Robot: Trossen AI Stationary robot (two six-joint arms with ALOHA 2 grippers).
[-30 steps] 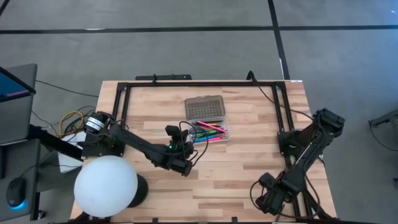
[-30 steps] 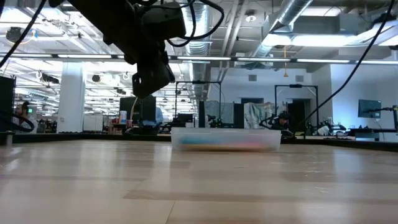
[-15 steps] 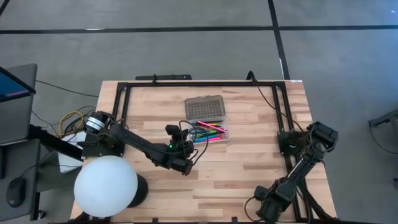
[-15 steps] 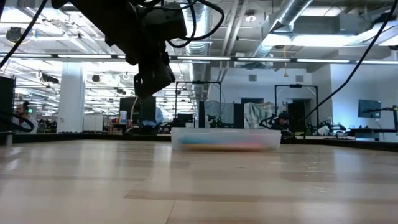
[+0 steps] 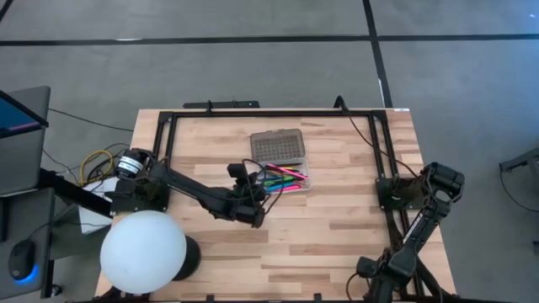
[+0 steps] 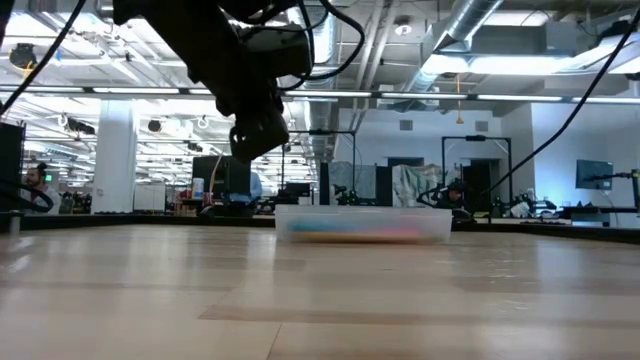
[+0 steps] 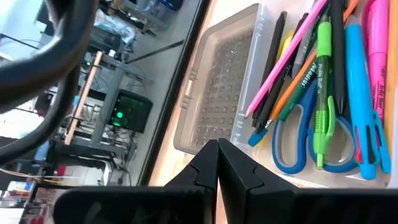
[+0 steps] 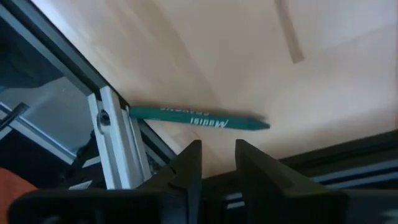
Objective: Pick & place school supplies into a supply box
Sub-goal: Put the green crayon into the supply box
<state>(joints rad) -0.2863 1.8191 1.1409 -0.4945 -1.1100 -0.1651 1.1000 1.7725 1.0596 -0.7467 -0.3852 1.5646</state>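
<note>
The supply box (image 5: 280, 163) sits lid-open, stuffed with colorful school supplies (image 7: 323, 99), left gripper (image 7: 217, 163) pinched empty beside it, right gripper (image 8: 217, 163) slightly parted.

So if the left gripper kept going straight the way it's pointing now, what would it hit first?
Probably the supply box: the left gripper, fingers shut, points at its near edge, where the hinged lid meets the tray, with the blue-handled scissors just beyond. Depth is unclear, so it might pass above.
</note>
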